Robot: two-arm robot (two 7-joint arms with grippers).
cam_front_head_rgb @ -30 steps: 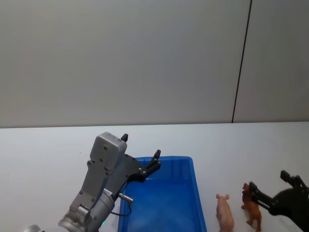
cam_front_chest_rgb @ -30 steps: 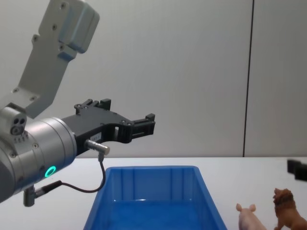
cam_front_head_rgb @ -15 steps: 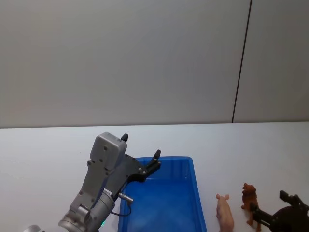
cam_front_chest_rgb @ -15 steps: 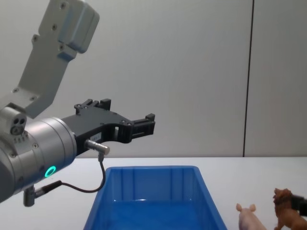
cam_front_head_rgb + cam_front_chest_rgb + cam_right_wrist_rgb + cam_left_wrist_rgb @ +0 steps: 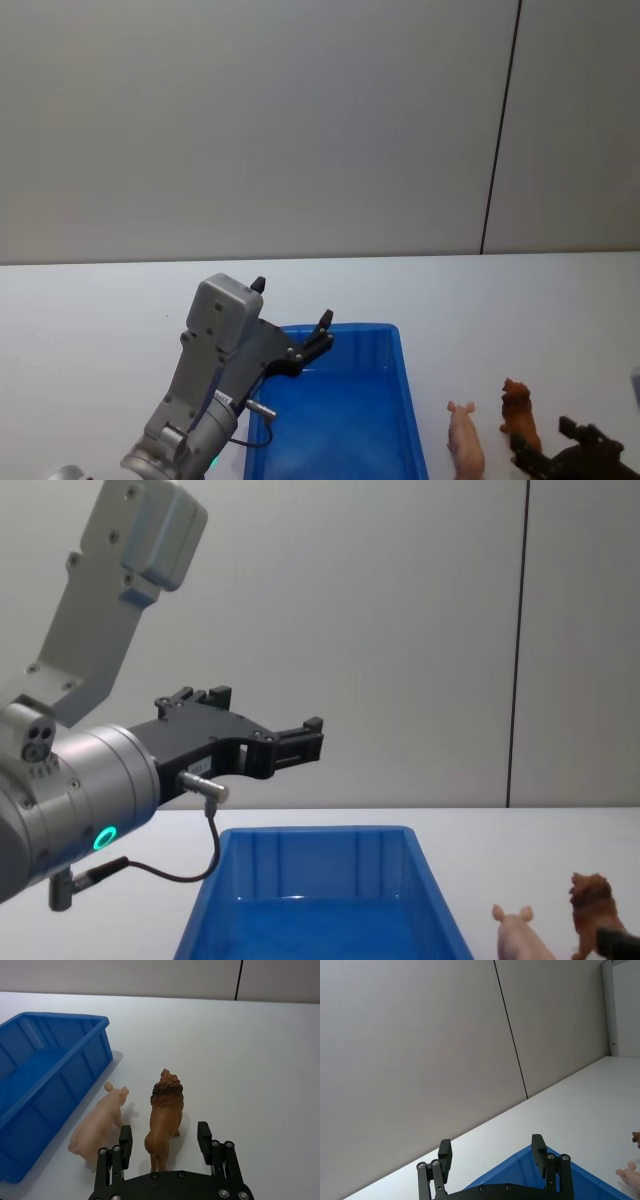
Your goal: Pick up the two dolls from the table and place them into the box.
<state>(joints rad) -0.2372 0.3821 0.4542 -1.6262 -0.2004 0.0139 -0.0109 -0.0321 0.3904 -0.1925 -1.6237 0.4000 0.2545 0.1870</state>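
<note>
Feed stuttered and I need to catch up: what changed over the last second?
The right gripper dropped toward the table; its open fingers now flank the hindquarters of the lion without gripping. The left gripper, pig and box stayed put.

The right gripper (image 5: 164,1131) now sits lower than a second ago, down by the brown lion doll's hind end, and in the chest view it drops from mid-height to the bottom right corner.
</note>
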